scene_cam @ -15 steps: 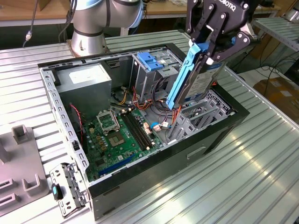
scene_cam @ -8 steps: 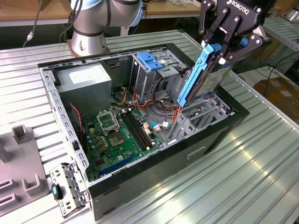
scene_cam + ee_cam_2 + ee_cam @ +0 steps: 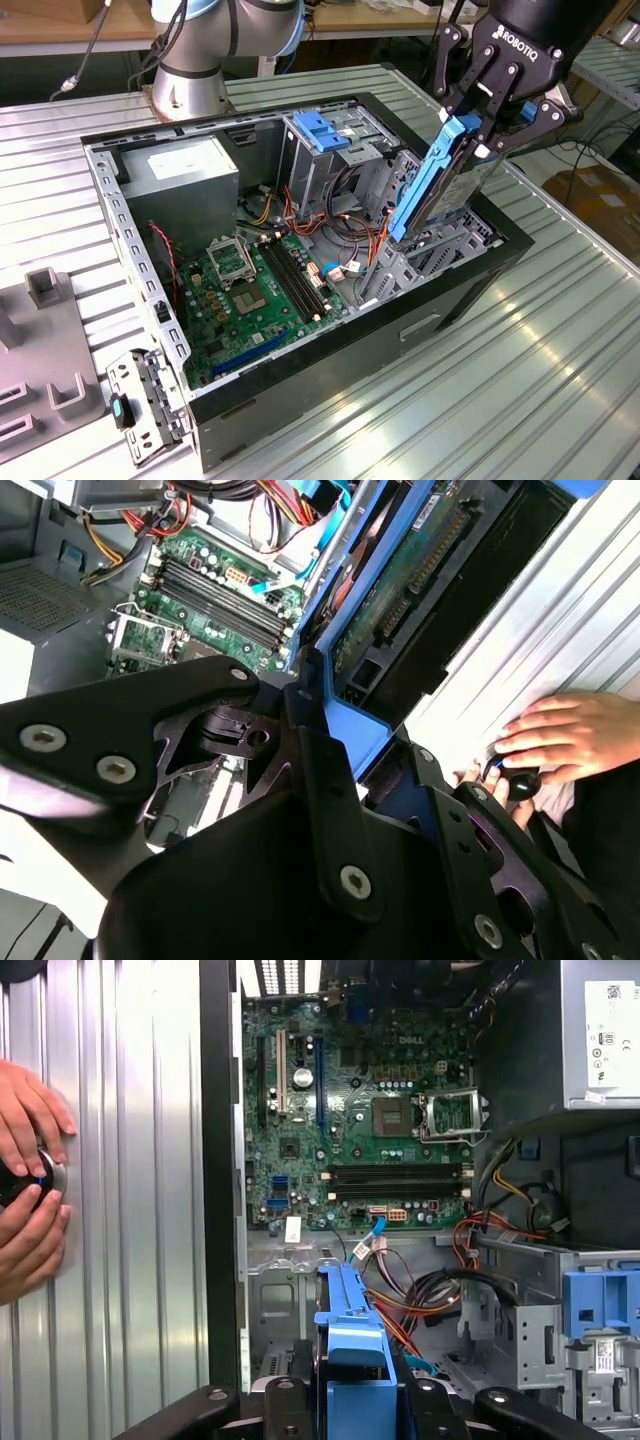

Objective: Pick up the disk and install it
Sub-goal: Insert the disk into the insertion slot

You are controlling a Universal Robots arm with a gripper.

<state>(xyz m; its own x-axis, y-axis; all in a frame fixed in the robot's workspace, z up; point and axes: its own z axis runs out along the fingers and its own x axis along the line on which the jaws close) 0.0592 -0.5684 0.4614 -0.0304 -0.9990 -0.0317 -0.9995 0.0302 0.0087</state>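
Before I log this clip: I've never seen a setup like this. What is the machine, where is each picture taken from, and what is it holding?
It is one robot arm with a black gripper. The exterior view looks on from off the arm; both wrist views ride on the arm. An open computer case lies on a ribbed metal table, its green motherboard exposed. The gripper is shut on the disk, a drive with blue rails, held steeply tilted over the case's metal bay. A person's hands rest on the table beside the case.
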